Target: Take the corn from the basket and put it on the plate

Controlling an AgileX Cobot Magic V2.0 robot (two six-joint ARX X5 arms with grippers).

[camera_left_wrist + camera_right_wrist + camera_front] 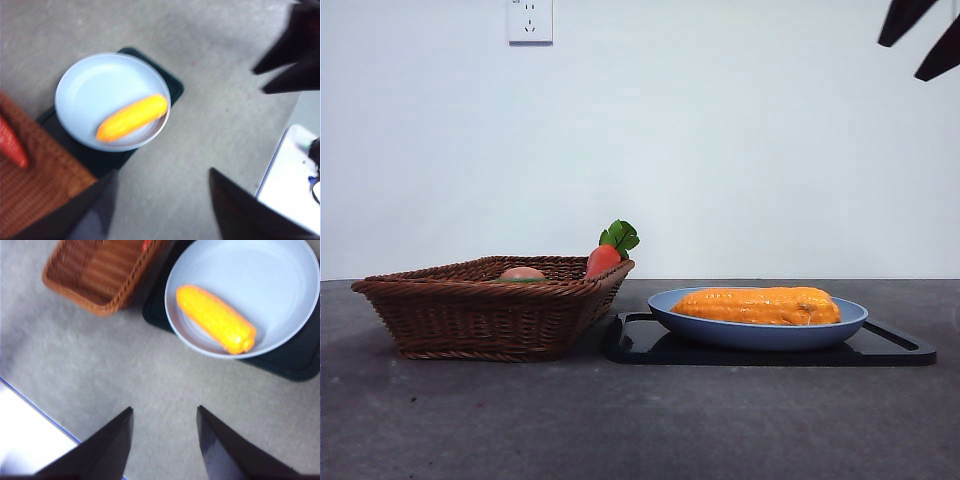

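Note:
The orange-yellow corn [757, 306] [132, 117] [216, 319] lies flat in the blue plate [760, 335] [95, 85] [270, 275], near one side of it. The brown wicker basket [480, 310] [30, 195] [95, 275] stands beside the plate, to its left in the front view. My left gripper [162, 200] hangs open and empty high above the table, away from the plate. My right gripper [165, 409] is also open and empty, high over bare table near the plate. Two black jaws [920, 40] show at the front view's top right corner; which arm they belong to is unclear.
The plate rests on a flat black tray [890, 350] [172, 85] [295, 367]. A red-orange carrot [603, 259] [11, 142] with green leaves and a small peach-coloured item [522, 272] lie in the basket. A white sheet [290, 185] [25, 440] lies at the table's edge.

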